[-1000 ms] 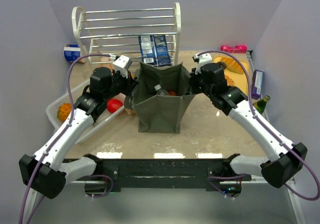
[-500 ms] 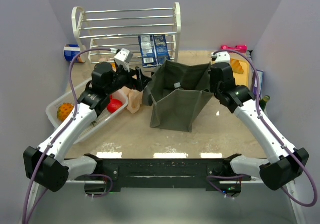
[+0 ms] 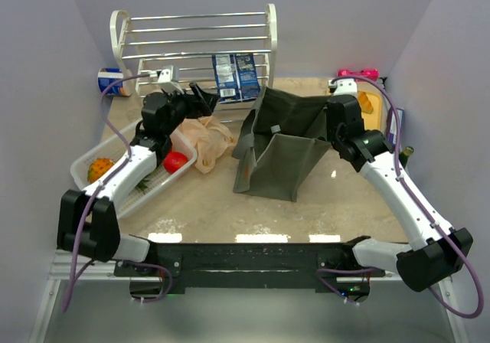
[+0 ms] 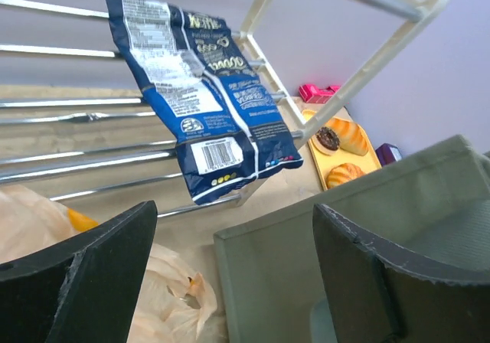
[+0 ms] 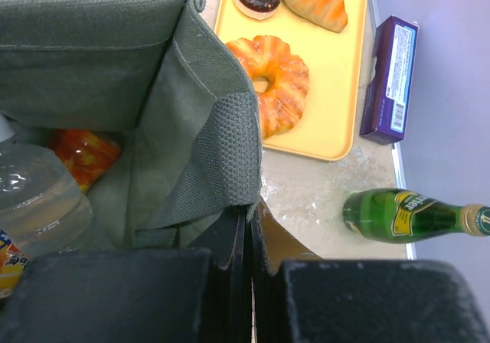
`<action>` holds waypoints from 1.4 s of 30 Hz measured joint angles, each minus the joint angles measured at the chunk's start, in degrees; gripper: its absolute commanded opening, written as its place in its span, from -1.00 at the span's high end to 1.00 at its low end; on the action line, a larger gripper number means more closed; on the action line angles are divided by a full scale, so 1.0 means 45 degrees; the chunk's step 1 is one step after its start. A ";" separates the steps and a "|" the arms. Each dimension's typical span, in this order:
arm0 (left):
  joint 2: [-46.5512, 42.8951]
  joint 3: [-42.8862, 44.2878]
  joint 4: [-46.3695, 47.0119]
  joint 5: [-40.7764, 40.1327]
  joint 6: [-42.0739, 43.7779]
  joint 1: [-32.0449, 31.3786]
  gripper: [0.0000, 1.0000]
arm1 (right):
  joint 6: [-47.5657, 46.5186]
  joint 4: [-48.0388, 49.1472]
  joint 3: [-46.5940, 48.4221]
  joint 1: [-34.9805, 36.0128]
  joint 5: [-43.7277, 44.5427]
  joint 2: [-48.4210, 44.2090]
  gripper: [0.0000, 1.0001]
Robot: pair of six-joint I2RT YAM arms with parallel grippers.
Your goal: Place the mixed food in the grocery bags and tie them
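While the right gripper is clamping the right rim of the olive tote between closed jaws, the left gripper is hovering behind the tote's left corner, spread wide and holding nothing. Inside the tote, 1 clear bottle is lying beside an orange-red item. Just left of the tote, the peach bag is slumping on the desk. Behind the tote, 1 blue snack packet is leaning on the white rack.

Olive tote tilted, open; peach bag crumpled beside.
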 measured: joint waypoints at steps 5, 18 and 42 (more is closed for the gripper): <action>0.2176 0.0000 0.1647 0.0408 -0.1413 0.0024 -0.66 | -0.0044 0.0039 0.0010 -0.0039 -0.0277 0.0000 1.00; 0.5362 0.1205 0.3546 0.1399 -0.3089 0.0024 -0.24 | -0.0044 0.0219 0.0010 -0.0073 -0.0976 -0.0087 1.00; 0.0792 -0.1855 0.5416 0.2234 -0.2725 0.0024 1.00 | -0.0447 -0.0092 0.0899 -0.0117 -0.3395 -0.0879 -0.97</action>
